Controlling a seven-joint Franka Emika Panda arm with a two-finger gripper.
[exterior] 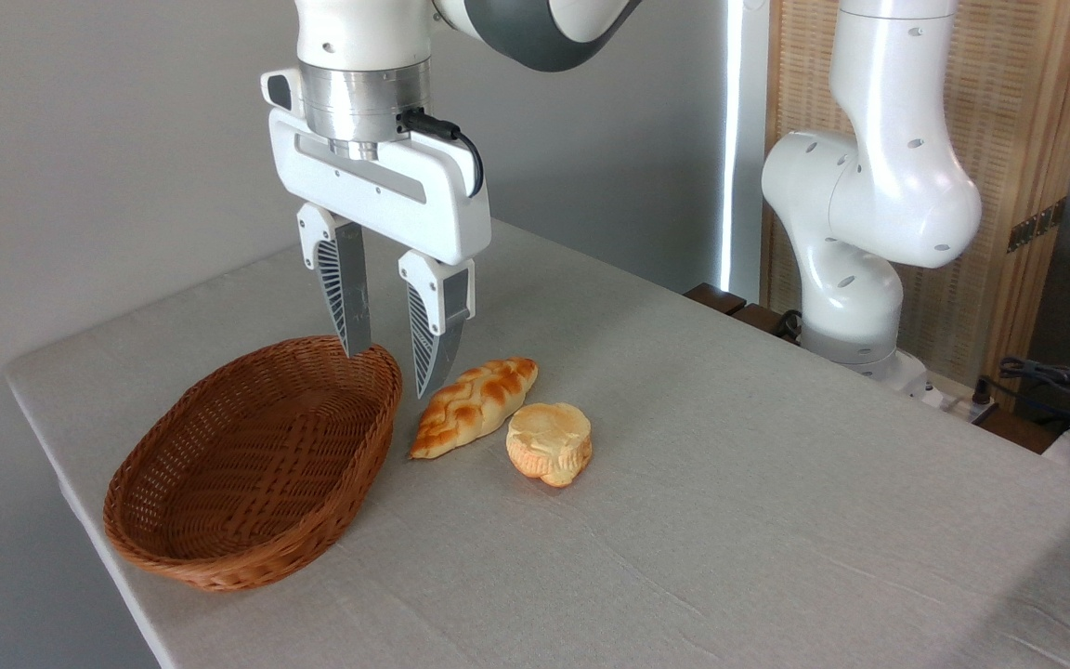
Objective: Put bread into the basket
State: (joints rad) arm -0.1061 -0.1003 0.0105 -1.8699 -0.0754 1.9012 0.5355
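The bread (549, 442), a small round bun with a creamy flat top and ridged tan sides, lies on the grey tablecloth right of centre-left. To its left sits the oval reddish-brown wicker basket (256, 465), with nothing inside. My gripper (393, 370) hangs open and holds nothing, above the basket's far right rim and up and to the left of the bun. One fingertip shows in front of the basket rim, the other just beside the braided loaf.
A pointed braided golden-brown loaf (474, 407) lies between the basket and the bun, almost touching the bun. The arm's white base (855, 279) stands at the table's far right edge. The table's left edge (61, 465) runs close to the left of the basket.
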